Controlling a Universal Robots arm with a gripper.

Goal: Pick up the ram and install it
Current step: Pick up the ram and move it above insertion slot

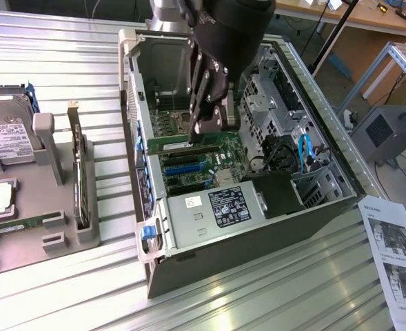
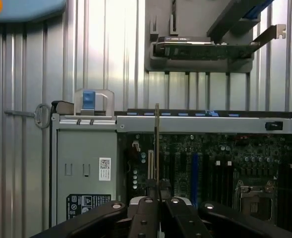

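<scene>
Bright, even overhead light. Strong glare streaks on the ribbed metal table, both views. Dimmer inside the case; thin edge of the ram lit.

ram: green | claw: black | power supply: grey, black label | cable: blue | table: ribbed silver

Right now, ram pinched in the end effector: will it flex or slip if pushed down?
Ram looks thin yet straight edge-on: probably stiff, light, but fragile if twisted. End effector grips its flat faces near one edge, so it might slide under a push.
</scene>
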